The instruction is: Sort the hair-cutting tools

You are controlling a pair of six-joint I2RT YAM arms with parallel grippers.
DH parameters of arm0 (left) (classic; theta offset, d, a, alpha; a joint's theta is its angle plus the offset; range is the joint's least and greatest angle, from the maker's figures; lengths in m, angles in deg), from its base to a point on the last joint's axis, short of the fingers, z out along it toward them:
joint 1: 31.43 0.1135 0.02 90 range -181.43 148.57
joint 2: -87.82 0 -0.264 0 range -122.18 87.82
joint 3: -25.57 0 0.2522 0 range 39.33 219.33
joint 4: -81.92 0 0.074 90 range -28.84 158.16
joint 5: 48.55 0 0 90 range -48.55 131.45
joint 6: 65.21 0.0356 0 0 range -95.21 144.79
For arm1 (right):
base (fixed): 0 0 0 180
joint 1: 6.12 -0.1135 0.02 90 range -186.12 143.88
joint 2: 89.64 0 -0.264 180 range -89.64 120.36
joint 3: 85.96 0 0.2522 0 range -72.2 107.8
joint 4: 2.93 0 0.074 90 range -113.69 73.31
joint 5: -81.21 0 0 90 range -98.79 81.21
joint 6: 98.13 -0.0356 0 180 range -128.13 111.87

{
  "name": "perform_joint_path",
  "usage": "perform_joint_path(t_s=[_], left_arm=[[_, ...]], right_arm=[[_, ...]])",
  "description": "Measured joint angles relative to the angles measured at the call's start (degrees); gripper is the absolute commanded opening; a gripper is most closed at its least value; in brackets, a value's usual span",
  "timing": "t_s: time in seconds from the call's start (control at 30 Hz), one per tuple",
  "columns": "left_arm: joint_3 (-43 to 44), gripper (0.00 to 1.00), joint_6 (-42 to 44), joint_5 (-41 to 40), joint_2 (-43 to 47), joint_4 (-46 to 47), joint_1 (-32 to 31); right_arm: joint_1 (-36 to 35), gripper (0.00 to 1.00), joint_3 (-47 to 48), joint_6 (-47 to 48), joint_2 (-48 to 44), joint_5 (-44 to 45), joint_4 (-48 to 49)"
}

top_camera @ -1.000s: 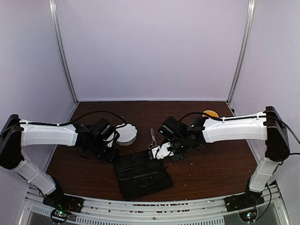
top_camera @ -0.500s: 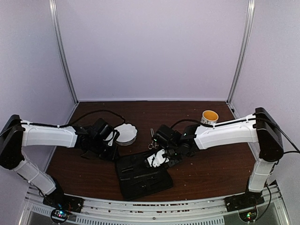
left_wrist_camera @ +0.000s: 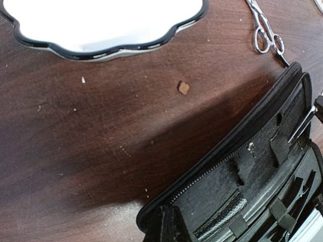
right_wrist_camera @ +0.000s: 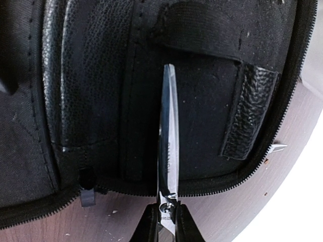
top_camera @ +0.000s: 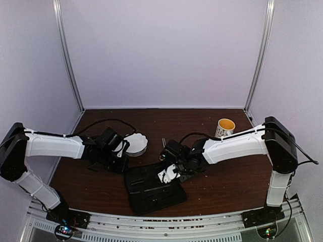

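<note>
A pair of slim silver scissors (right_wrist_camera: 168, 141) is pinched near its pivot by my right gripper (right_wrist_camera: 166, 214), which is shut on it. The blade points into the open black case (right_wrist_camera: 101, 75), its tip at an elastic strap (right_wrist_camera: 202, 25). From above, the right gripper (top_camera: 169, 174) hovers over the case's (top_camera: 151, 194) far edge. A second pair of scissors (top_camera: 164, 146) lies on the table beyond the case, seen too in the left wrist view as scissors (left_wrist_camera: 265, 33). My left gripper (left_wrist_camera: 169, 227) is shut on the case's (left_wrist_camera: 242, 186) far-left corner rim.
A white scalloped bowl (top_camera: 135, 143) stands just beyond my left gripper (top_camera: 123, 166); the bowl's rim (left_wrist_camera: 101, 50) shows with a dark edge. A white cup with a yellow inside (top_camera: 225, 127) stands at the back right. Crumbs dot the brown table (left_wrist_camera: 101, 126).
My right arm has carried the scissors left and over the case's far edge, uncovering the cup. My left gripper has stayed at the case's corner.
</note>
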Motion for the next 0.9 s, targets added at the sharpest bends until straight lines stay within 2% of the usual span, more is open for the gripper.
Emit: perform_joint_path(t_s=[0.4,0.9], left_arm=[[-0.31,0.00,0.24,0.61,0.00,1.14,0.00],[-0.48,0.00,0.48,1.03,0.00,1.46,0.22]], right_arm=[[-0.90,0.06,2.10,-0.17,1.90,1.38,0.39],[-5.18,0.06,9.90,-1.84,8.04,-0.50,-0.22]])
